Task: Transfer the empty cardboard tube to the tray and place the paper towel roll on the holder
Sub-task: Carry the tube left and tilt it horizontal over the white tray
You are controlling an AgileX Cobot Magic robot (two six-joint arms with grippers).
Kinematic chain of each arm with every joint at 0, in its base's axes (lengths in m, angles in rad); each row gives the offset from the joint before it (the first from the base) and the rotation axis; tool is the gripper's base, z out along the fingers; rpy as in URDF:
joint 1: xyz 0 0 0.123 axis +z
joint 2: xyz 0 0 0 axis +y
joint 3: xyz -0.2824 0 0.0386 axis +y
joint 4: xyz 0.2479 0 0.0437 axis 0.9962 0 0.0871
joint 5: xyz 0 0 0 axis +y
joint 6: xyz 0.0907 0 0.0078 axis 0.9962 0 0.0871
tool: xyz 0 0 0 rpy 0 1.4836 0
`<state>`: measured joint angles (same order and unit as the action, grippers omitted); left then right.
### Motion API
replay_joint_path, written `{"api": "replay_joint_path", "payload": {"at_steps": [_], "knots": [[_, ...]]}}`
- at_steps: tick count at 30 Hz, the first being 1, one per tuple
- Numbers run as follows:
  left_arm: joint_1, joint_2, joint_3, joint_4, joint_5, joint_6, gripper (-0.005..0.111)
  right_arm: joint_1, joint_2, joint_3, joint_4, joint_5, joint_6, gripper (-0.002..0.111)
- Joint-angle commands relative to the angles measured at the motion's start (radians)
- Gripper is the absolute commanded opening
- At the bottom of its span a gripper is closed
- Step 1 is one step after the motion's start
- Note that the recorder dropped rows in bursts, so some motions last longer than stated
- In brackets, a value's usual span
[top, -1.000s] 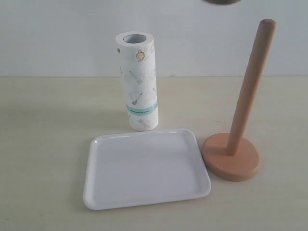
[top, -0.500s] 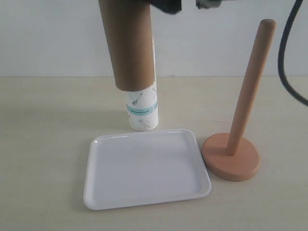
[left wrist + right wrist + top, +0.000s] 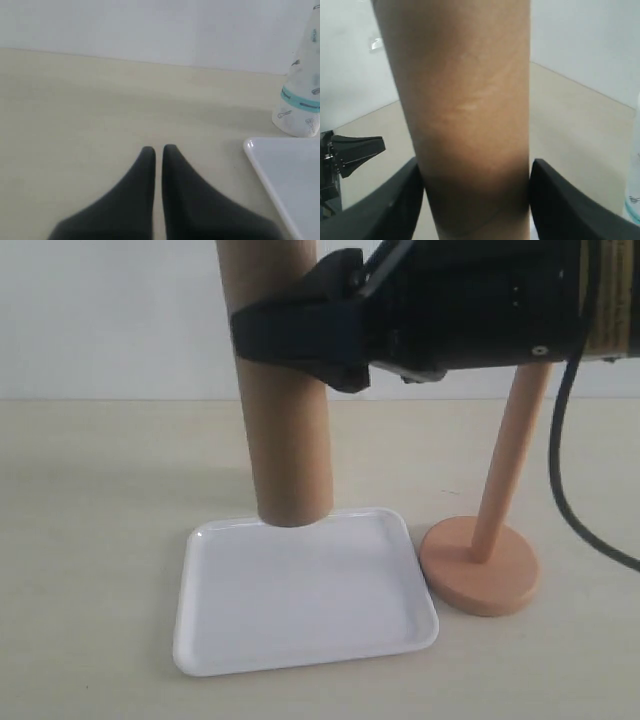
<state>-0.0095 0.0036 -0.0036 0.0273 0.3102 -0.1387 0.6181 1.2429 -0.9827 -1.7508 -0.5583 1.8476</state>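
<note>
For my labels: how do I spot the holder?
Find the shallow white rectangular plastic tray. Just right of it in the exterior view stands the light-brown wooden holder: round disc base, slim upright dowel. The brown cardboard tube held nearby is much wider, with no base.

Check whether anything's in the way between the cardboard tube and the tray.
Nothing visible is. The right gripper holds the cardboard tube upright, its lower end over the far edge of the tray, and the tray's floor is bare.
</note>
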Motion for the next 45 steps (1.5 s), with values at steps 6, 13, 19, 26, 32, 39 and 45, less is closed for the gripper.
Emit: {"api": "replay_joint_path", "payload": {"at_steps": [6, 13, 19, 26, 32, 39, 45], "knots": [[0.005, -0.004, 0.004, -0.004, 0.0, 0.002, 0.005, 0.161, 0.099, 0.006, 0.006, 0.1, 0.001, 0.0], [0.005, -0.004, 0.004, -0.004, 0.0, 0.002, 0.005, 0.194, 0.165, 0.006, 0.006, 0.17, -0.012, 0.0], [0.005, -0.004, 0.004, -0.004, 0.0, 0.002, 0.005, 0.194, 0.165, 0.002, 0.006, 0.231, 0.069, 0.0], [0.005, -0.004, 0.004, -0.004, 0.0, 0.002, 0.005, 0.194, 0.165, 0.004, 0.006, 0.235, -0.04, 0.0], [0.005, -0.004, 0.004, -0.004, 0.0, 0.002, 0.005, 0.194, 0.165, 0.004, 0.088, 0.331, -0.35, 0.0], [0.005, -0.004, 0.004, -0.004, 0.0, 0.002, 0.005, 0.307, 0.165, 0.006, 0.351, 0.74, -0.934, 0.0], [0.005, -0.004, 0.004, -0.004, 0.0, 0.002, 0.005, 0.417, 0.174, 0.006, 0.58, 0.982, -1.357, 0.0]]}}
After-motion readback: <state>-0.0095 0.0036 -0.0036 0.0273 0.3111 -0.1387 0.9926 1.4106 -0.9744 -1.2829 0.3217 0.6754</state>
